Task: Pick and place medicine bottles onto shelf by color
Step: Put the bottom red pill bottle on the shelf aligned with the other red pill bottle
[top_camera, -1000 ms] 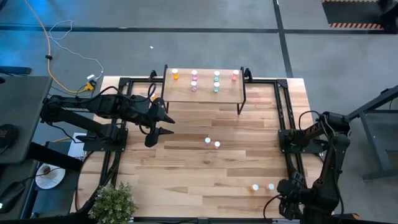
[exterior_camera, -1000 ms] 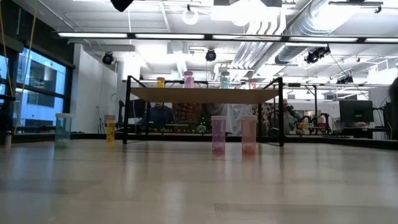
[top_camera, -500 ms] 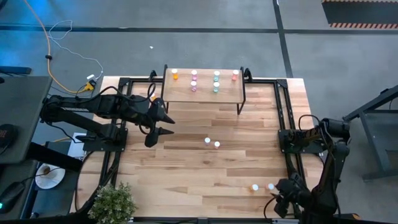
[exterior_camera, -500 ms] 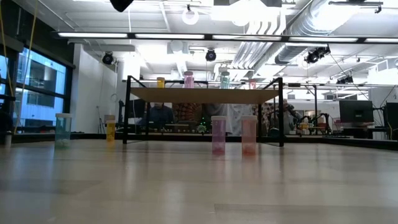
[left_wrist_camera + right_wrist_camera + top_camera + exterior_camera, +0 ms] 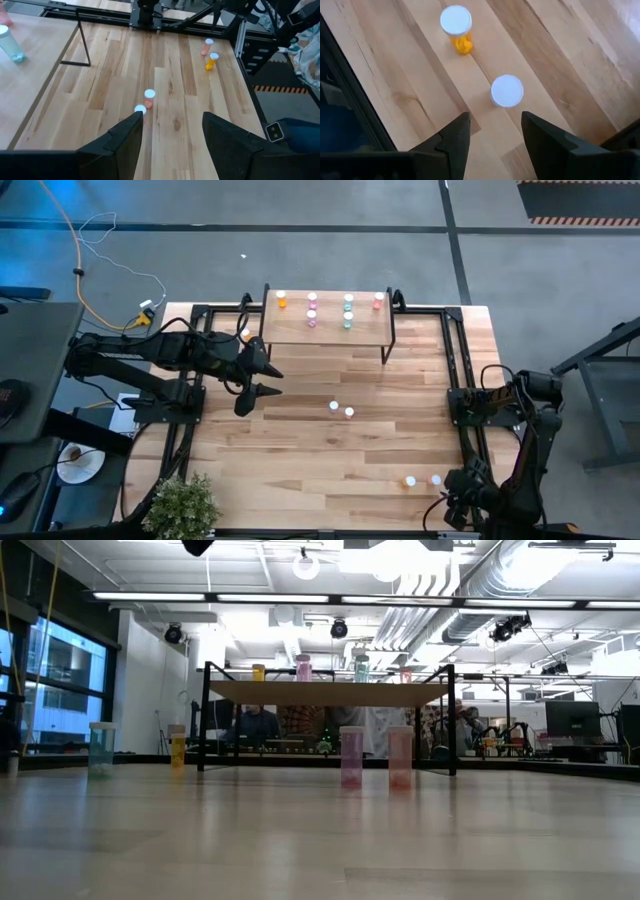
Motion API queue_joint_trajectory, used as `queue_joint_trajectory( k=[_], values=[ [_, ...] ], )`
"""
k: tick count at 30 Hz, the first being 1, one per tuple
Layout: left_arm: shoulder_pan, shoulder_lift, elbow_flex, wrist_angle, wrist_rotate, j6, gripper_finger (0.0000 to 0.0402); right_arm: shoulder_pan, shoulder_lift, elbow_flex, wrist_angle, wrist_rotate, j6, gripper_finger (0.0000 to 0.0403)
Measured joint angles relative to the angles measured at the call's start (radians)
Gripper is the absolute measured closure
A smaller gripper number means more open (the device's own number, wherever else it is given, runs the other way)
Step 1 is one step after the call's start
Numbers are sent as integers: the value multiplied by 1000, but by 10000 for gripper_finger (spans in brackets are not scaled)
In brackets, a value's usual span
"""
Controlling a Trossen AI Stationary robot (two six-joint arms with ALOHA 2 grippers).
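Both grippers stand with fingers spread and hold nothing. From above, the left gripper (image 5: 258, 380) hangs over the left part of the large wooden tabletop (image 5: 300, 450), in front of the small light-wood shelf on thin black legs (image 5: 325, 330). On that shelf stand six tiny white-capped bottles: an orange one (image 5: 281, 300) at the left, two pink ones (image 5: 312, 310) next, two teal ones (image 5: 348, 311) after them, and one red one (image 5: 378, 300) at the right. Two more white-capped bottles (image 5: 341, 410) stand side by side near the table's middle, and another pair (image 5: 422, 480) stands near the front right edge, just beside the right gripper (image 5: 462, 505). A green potted plant (image 5: 185, 505) sits at the front left corner.

At table height, the shelf (image 5: 330, 692) carries its bottles on top, and two pink bottles (image 5: 375, 756) stand in front of it, close together. A teal bottle (image 5: 101, 748) and an orange bottle (image 5: 178, 749) stand apart at the picture's left.

Past the left wrist's parted fingers (image 5: 127, 142), the central pair of bottles (image 5: 145, 101) stands just ahead, one cap partly hidden by a fingertip.

Past the right wrist's parted fingers (image 5: 452, 140), an orange bottle (image 5: 456, 29) and a second white-capped bottle (image 5: 507, 91) of unclear body colour stand below, untouched.
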Motion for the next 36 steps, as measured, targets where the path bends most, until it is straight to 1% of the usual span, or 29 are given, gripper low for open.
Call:
queue_joint_trajectory(
  k=[5,10,14,20,25,30,36],
  values=[
    [0,0,0,0,0,0,206,-46,2,0,9,-80,-2,233],
    [0,0,0,0,0,0,206,-62,2,0,30,-14,-16,233],
    [0,0,0,0,0,0,206,-63,2,0,30,-18,8,233],
    [0,0,0,-1,-1,0,206,-64,1,0,18,-27,1,233],
    [0,0,0,-1,-3,47,206,-67,1,1,-23,-39,26,233],
    [0,0,0,-1,-3,79,206,-86,1,1,-55,-46,41,233],
    [0,0,0,-1,-3,79,206,-111,0,1,-43,-34,35,233]
  ],
)
